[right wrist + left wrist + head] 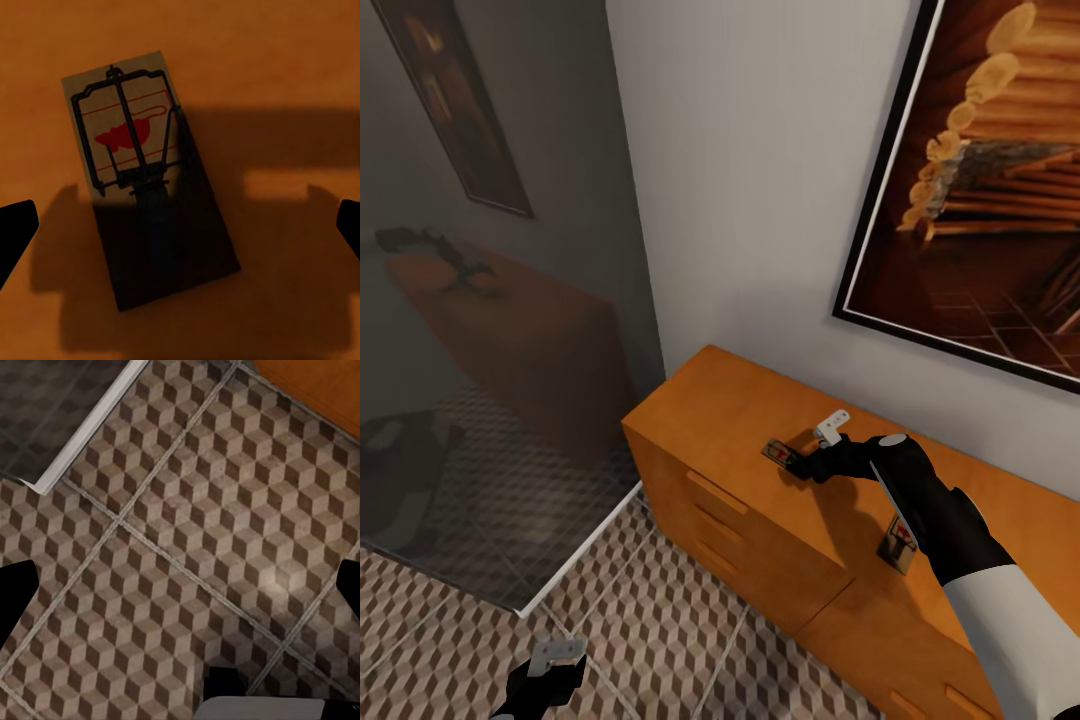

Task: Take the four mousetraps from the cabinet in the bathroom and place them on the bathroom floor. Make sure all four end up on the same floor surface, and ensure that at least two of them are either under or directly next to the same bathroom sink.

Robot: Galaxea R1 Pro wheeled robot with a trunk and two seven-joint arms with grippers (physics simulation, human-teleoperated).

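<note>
step: first pickup | right gripper fingers spread over mousetrap near cabinet top's left edge | left gripper fingers apart above bathroom floor | next: descend, close

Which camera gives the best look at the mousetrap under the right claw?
The right wrist view: the mousetrap lies close up, wire and red print clear. The head view shows it small beside the right claw.
</note>
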